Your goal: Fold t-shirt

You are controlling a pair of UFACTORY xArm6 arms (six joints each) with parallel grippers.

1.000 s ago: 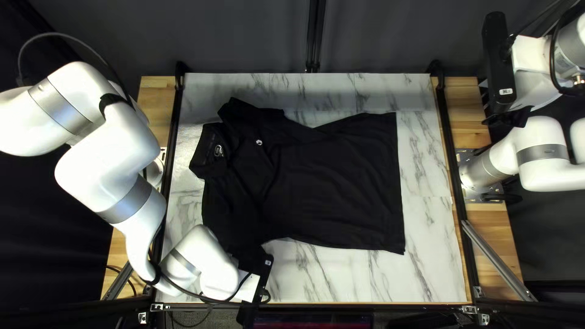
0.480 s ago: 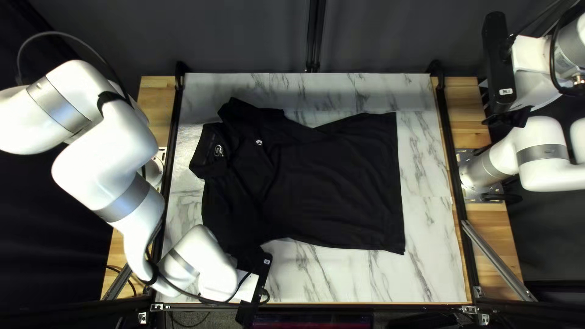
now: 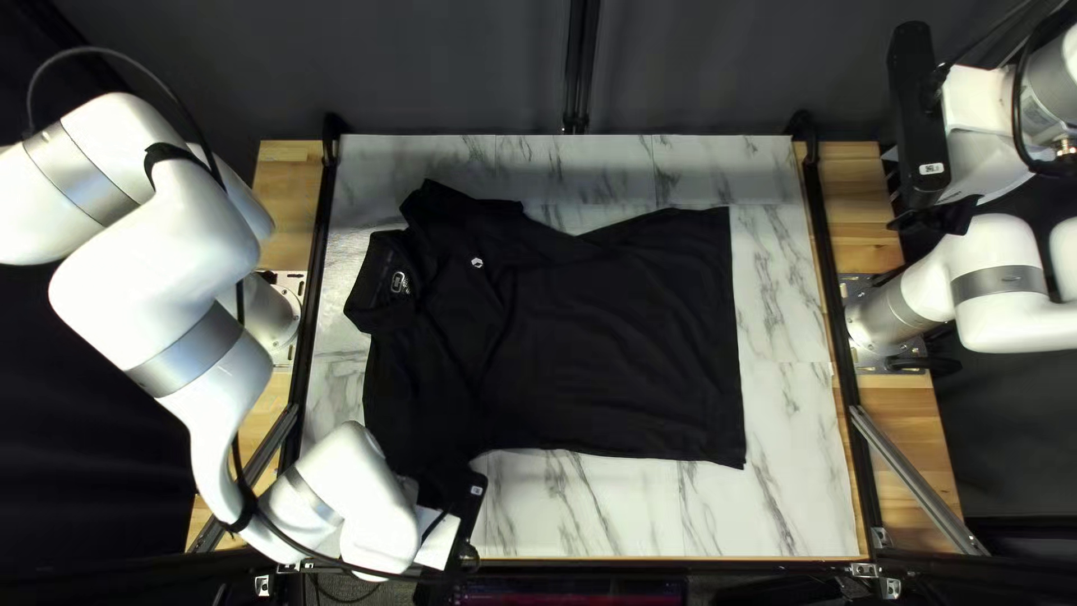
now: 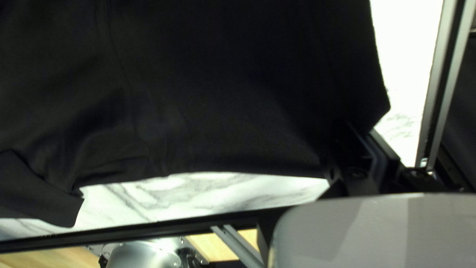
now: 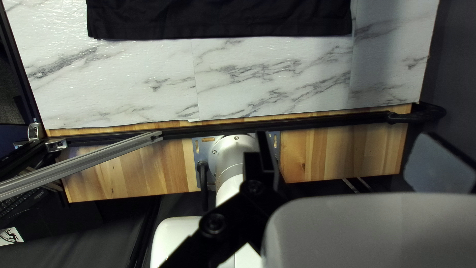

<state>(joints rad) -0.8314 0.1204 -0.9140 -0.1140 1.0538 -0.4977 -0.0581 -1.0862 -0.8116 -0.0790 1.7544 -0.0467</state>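
One black t-shirt [image 3: 555, 337] lies spread flat on the marble mat [image 3: 782, 295], collar toward the left of the top left view and hem toward the right, with the far sleeve poking out toward the mat's far edge. The near sleeve corner runs down into the left gripper [image 3: 458, 501] at the mat's near left corner. That gripper is clenched and the cloth looks pinched in it, though the fingers are hidden under fabric in the left wrist view. The right gripper [image 5: 349, 154] is released and spread wide, parked off the mat by the wooden table edge [image 5: 130, 171], well apart from the hem. Step in hand, my guess: pulling the near sleeve outward to straighten the shirt before folding. The next move calls for pulling that corner further outward, away from the body, without dragging the whole shirt, and laying it flat before letting go
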